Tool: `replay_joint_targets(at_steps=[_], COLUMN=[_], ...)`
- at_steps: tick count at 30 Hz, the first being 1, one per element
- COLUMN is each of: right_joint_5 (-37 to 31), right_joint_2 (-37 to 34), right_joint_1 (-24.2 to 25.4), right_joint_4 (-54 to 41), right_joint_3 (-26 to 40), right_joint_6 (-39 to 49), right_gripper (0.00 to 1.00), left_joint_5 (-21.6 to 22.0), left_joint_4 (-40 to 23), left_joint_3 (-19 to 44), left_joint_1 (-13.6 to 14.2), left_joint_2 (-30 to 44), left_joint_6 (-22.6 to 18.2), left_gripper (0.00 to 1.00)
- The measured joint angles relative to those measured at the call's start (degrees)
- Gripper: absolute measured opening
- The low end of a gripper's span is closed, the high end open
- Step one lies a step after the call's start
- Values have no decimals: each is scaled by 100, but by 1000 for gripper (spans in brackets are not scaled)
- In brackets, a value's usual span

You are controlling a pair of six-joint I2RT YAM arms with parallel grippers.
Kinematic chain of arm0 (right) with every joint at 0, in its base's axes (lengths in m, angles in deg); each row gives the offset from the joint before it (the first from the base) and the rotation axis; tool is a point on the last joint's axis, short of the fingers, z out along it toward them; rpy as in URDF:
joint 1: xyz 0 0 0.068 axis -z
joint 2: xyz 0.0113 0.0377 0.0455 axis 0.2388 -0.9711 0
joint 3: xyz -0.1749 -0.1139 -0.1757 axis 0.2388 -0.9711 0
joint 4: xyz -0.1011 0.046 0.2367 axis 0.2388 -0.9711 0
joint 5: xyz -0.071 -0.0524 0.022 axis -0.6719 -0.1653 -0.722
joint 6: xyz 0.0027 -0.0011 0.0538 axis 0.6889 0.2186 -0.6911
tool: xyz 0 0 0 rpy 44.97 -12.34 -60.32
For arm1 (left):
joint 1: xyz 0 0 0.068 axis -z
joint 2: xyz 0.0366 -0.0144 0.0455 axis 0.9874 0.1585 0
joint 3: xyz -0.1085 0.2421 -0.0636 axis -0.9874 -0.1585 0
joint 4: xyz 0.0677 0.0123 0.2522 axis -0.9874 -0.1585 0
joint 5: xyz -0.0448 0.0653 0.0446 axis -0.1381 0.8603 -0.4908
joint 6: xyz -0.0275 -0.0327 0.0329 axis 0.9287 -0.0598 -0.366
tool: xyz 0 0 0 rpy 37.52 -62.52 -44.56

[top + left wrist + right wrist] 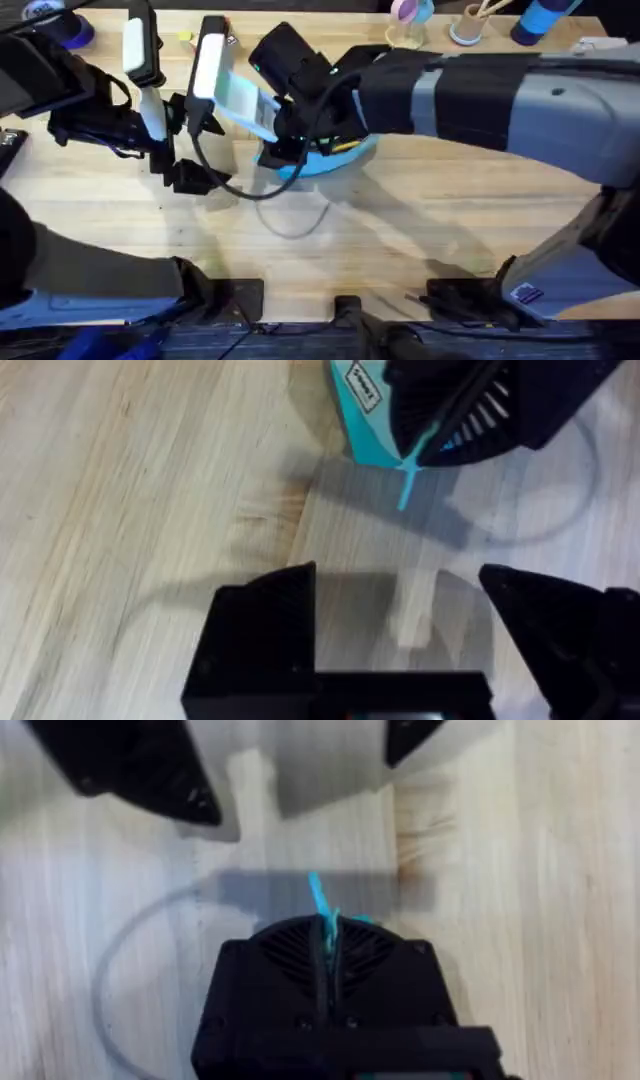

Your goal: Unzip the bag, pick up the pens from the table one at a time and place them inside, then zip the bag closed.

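Right claw, ribbed black fingers together, pinches the thin teal pull of the soft bag; left claw gapes apart above the plank-grained table.

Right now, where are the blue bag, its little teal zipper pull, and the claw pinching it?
bag (pixel 340 158), overhead view, on its blue fabric edge.
zipper pull (pixel 320 903), right wrist view, on the teal strip.
right gripper (pixel 326 952), right wrist view, between its closed fingertips.

The table is pale wood, its planks smooth with fine grain and a soft sheen. The bag is light-blue cloth, matt. Both grippers, left and right, are matt black plastic.
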Motion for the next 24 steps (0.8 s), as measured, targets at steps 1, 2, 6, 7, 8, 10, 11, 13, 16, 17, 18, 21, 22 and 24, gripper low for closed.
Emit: replay_joint_targets(at_steps=[1, 2, 6, 7, 8, 10, 11, 13, 16, 17, 18, 21, 22, 24], right_joint_5=[-3, -4, -4, -4, -6, -20, -25, -46, -63, -65, -65, -68, -68, -68], right_joint_2=[2, 6, 46, 64, 81, 100, 106, 109, 109, 107, 108, 107, 109, 109], right_joint_1=[25, 55, 122, 131, 139, 163, 181, 228, 301, 313, 324, 325, 323, 322], right_joint_4=[33, 57, 93, 110, 147, 288, 382, 533, 676, 690, 690, 706, 726, 767], right_joint_3=[0, 0, 0, 0, 0, 0, 0, 0, 0, 0, 0, 0, 0, 0], right_joint_6=[-55, -134, -504, -616, -738, -991, -1133, -1382, -1731, -1807, -1879, -2085, -2137, -2221], right_gripper=[31, 31, 31, 31, 31, 31, 31, 31, 31, 31, 31, 31, 31, 31], left_joint_5=[-16, -36, -216, -285, -337, -452, -505, -588, -644, -659, -676, -742, -753, -807], left_joint_4=[0, -2, -65, -91, -110, -129, -132, -133, -133, -142, -178, -310, -316, -321], left_joint_3=[0, 0, 0, 0, 0, 0, 0, 0, 0, 0, 0, 0, 0, 0], left_joint_1=[0, 0, 0, 0, 0, 0, 0, 0, 0, 0, 0, 0, 0, 0], left_joint_2=[0, 0, 0, 0, 0, 0, 0, 0, 0, 0, 0, 0, 0, 0], left_joint_6=[-2, -2, -11, -14, -15, -15, -15, -15, -15, -15, -13, 53, 116, 215], left_gripper=[993, 993, 993, 993, 993, 993, 993, 993, 993, 993, 993, 992, 993, 993])
